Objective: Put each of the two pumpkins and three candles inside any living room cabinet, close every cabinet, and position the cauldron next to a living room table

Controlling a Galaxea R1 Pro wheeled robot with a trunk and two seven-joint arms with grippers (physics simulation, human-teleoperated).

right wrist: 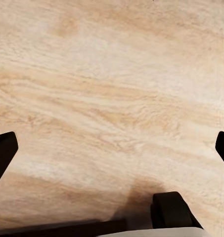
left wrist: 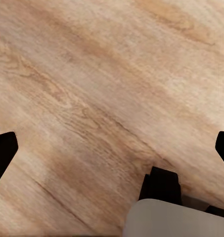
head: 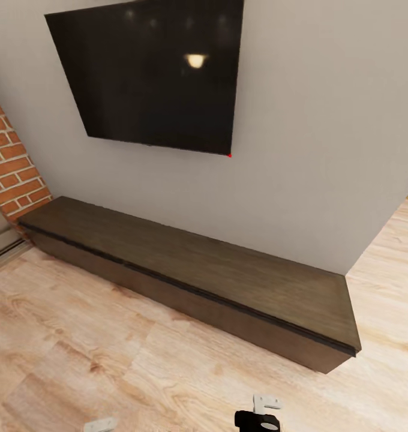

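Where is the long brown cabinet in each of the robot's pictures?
Head view: the cabinet runs slantwise across the middle, against the grey wall, under the black screen, closed.
Left wrist view: no cabinet here, just the floor between the gripper's spread fingertips.
Right wrist view: no cabinet either; floor and a dark strip at the picture's edge that I can't identify.
Shared landmark: the pale wood floor.

- The left gripper (left wrist: 112,148) is hanging over a pale wooden floor (left wrist: 92,74), its dark fingers (left wrist: 3,150) spread wide apart.
- A black-and-grey robot part (left wrist: 163,200) is showing beside the floor.
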